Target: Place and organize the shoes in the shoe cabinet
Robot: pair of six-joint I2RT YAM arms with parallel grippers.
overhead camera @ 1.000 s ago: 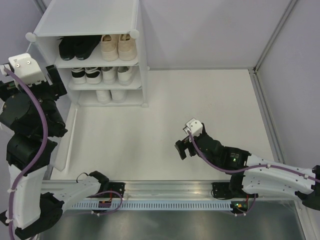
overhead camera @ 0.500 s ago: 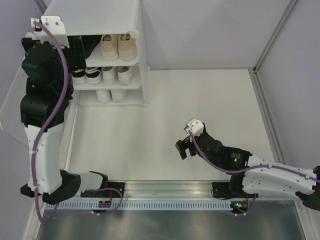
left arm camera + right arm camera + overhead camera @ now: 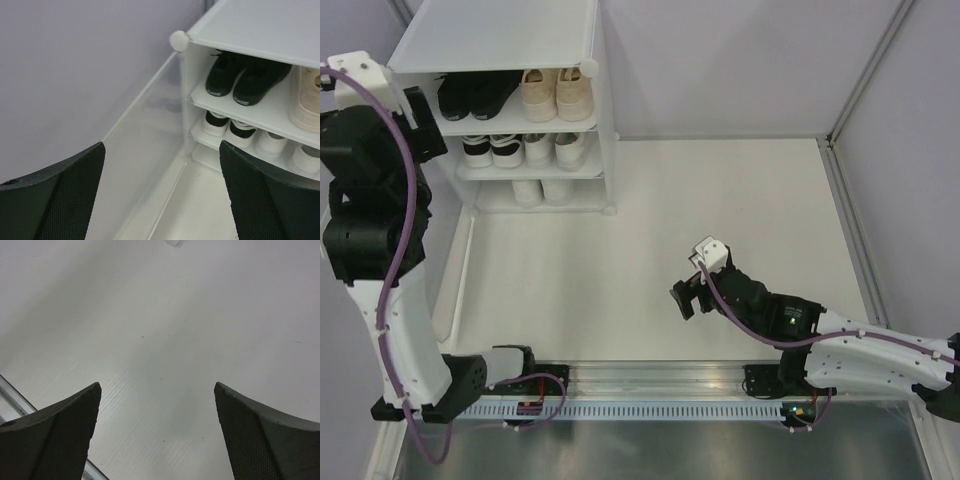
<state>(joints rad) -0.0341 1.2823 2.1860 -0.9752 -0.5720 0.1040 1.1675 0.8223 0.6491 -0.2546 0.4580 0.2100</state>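
White cabinet (image 3: pixel 500 35), black pair (image 3: pixel 475 95), beige pair (image 3: pixel 557 93), black-and-white pair (image 3: pixel 492 150), white pairs (image 3: pixel 557 148).

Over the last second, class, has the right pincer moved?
No. The right pincer sits open at the same spot relative to the shoe cabinet.

Probably a robotics lab cell: bare lilac walls (image 3: pixel 740 60), white table (image 3: pixel 720 200), aluminium mounting rail (image 3: pixel 660 378).
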